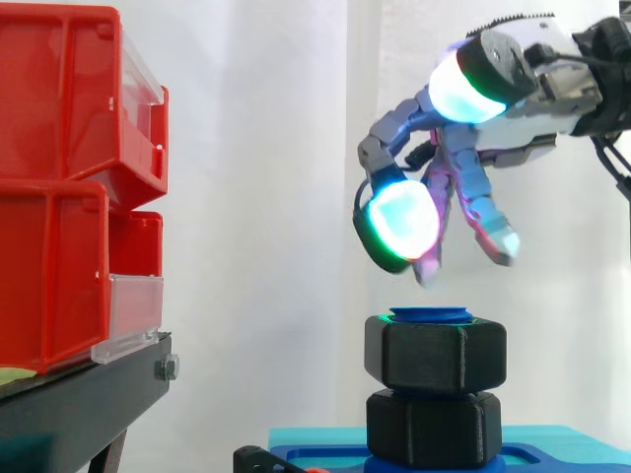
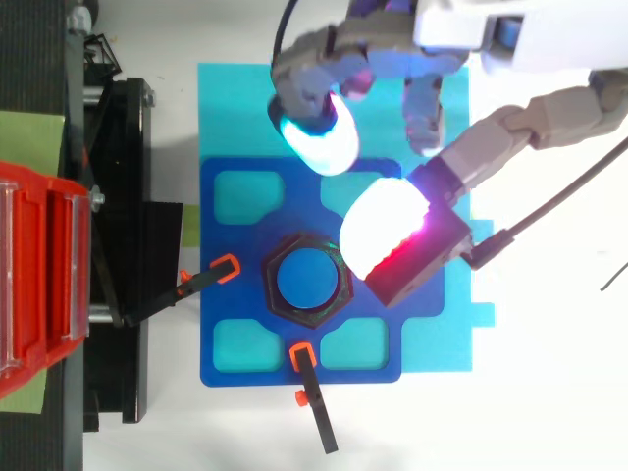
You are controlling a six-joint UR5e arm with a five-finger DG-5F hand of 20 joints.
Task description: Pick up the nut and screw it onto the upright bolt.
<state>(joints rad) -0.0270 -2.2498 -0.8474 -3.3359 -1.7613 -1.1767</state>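
The upright bolt shows as a blue disc from above, and in the side view as a blue cap that just clears the nut. The nut sits round the bolt's top end, so it looks started on the thread rather than waiting to be picked up. How many turns it has taken cannot be read. Directly beneath it on the bolt is a second black hex piece, with a narrow gap between the two.

The nut looks like chunky, rigid plastic. I judge it light, stiff and not fragile, with a matt surface that should not be slippery. Its flat sides are the place to take hold, with pads on opposite flats from above, leaving the bolt top clear.

Above the bolt and slightly to its right in the side view, the hand hangs apart from the nut. Its fingers are loosely spread and hold nothing. One glowing fingertip is the lowest part, with clear air between it and the bolt top.

Around the bolt lies a dark blue base plate on a cyan mat, with two orange-tipped clamps pointing inward. The mat rests on the white worktop.

Well left of the bolt, red bins stand on a black stand. The white curtain hangs behind.
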